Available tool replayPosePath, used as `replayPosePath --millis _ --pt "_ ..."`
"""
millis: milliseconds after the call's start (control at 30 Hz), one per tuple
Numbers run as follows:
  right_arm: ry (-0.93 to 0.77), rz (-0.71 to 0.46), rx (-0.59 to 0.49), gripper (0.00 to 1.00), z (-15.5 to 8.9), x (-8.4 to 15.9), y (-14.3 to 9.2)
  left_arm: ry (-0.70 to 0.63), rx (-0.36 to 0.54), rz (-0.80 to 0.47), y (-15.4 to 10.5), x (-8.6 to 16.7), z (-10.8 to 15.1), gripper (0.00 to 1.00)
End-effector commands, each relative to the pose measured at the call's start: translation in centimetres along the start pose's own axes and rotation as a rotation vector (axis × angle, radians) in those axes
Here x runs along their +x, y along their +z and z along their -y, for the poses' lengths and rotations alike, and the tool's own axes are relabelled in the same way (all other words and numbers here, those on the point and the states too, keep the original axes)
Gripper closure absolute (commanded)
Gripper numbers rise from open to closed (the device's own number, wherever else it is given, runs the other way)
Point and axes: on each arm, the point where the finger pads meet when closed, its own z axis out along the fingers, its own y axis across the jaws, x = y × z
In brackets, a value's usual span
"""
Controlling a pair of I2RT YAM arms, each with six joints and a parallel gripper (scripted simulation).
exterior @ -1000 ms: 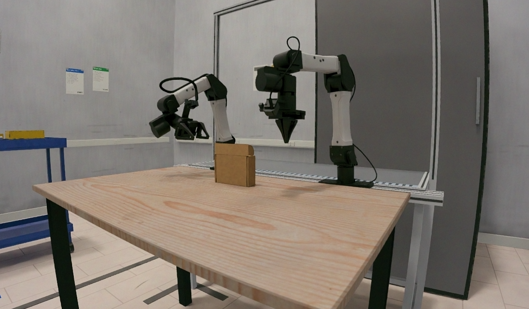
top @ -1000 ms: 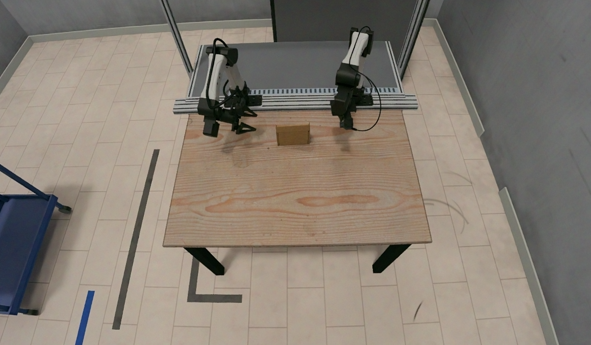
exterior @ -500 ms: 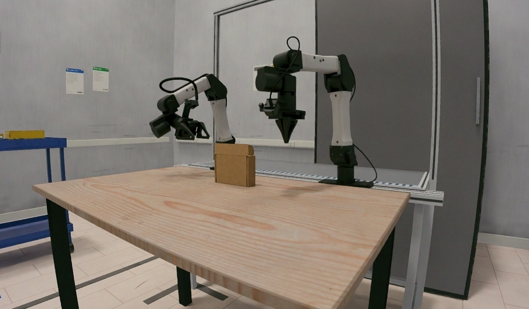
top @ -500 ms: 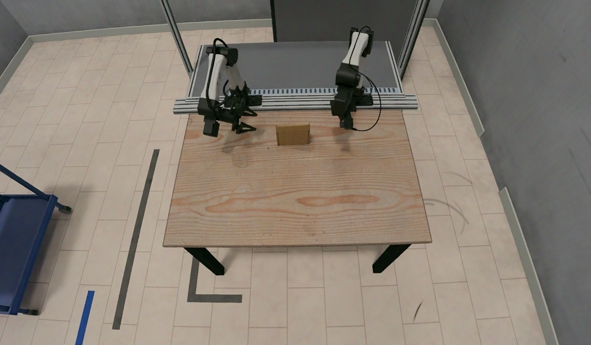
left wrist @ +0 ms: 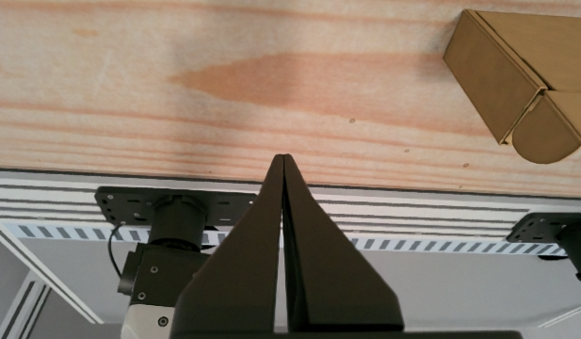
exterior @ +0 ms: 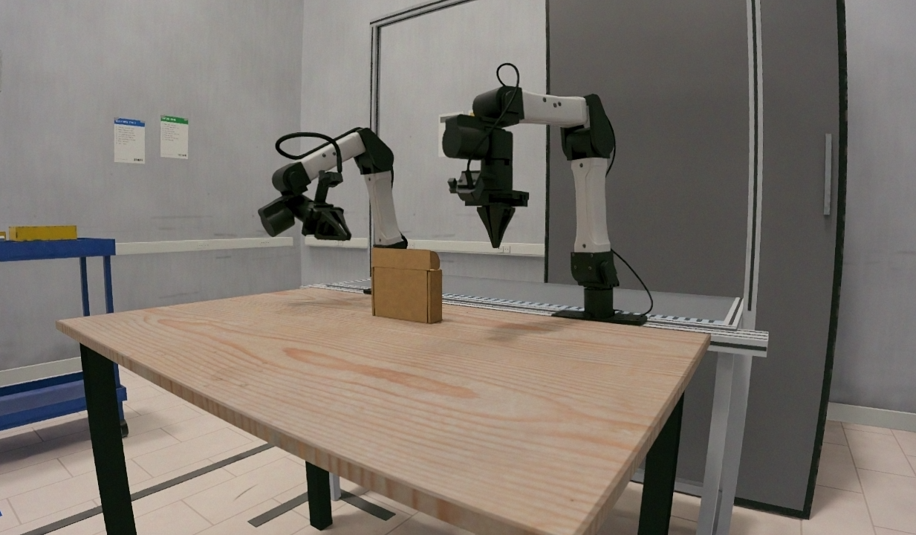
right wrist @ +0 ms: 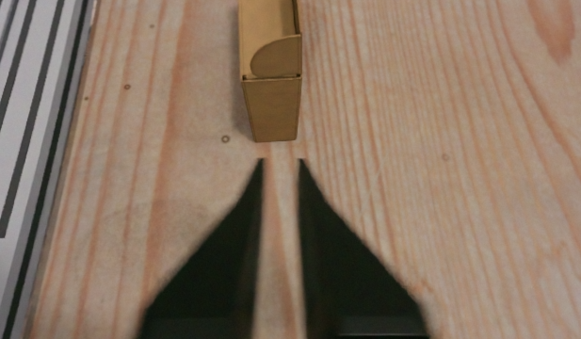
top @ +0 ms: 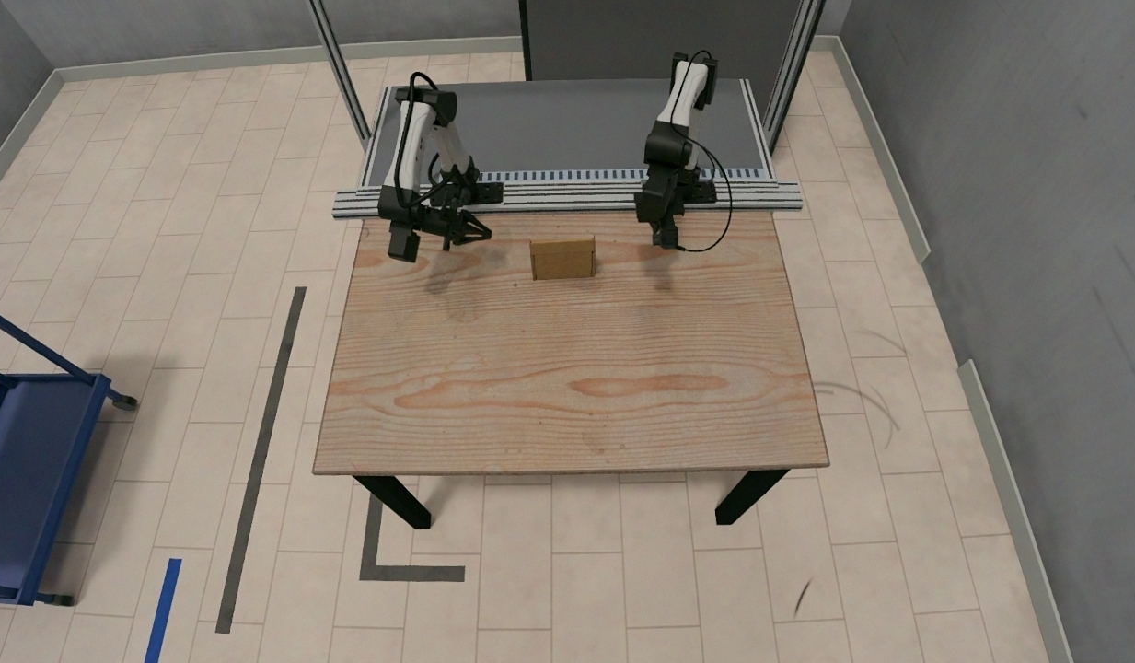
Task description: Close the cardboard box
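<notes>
The cardboard box (top: 562,261) (exterior: 400,293) (left wrist: 492,75) (right wrist: 273,110) stands upright on a narrow side, its large faces vertical. The closing strip (exterior: 403,258) (left wrist: 577,109) sticks up above the main face. One rounded side flap (left wrist: 544,134) shows in the left wrist view; the other rounded flap (right wrist: 278,58) shows at the opposite end. My left gripper (exterior: 496,246) (left wrist: 282,164) is shut and empty, pointing down, above and to one side of the box. My right gripper (top: 490,236) (exterior: 348,237) (right wrist: 281,168) is nearly shut, with a narrow empty gap, off the box's other end. Neither touches the box.
The box stands near the robot-side edge of the wooden table (top: 571,346) (exterior: 354,372). The metal rail (top: 571,197) runs behind it along that edge, between the two arm bases. A blue cart (top: 35,486) (exterior: 41,249) stands away from the table.
</notes>
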Motion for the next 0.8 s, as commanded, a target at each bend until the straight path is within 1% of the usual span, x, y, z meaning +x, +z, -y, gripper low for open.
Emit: replayPosePath --millis 0,100,267,333,767 --pt "0.050 -0.050 0.041 0.99 -0.52 -0.41 -0.20 0.005 0.004 0.010 -0.25 -0.07 -0.02 0.99" --pt "0.106 -0.099 0.097 0.99 -0.42 -0.48 -0.18 0.005 0.004 0.010 -0.25 -0.07 -0.02 0.99" --pt "0.152 -0.146 0.149 0.99 -0.39 -0.44 -0.18 0.005 0.004 0.010 -0.25 -0.07 -0.02 0.99" --pt "0.152 -0.146 0.149 0.99 -0.39 -0.44 -0.18 0.005 0.004 0.010 -0.25 -0.07 -0.02 0.99" --pt "0.324 -0.287 0.284 0.99 -0.31 -0.37 -0.20 0.005 0.004 0.010 -0.25 -0.07 -0.02 0.99"
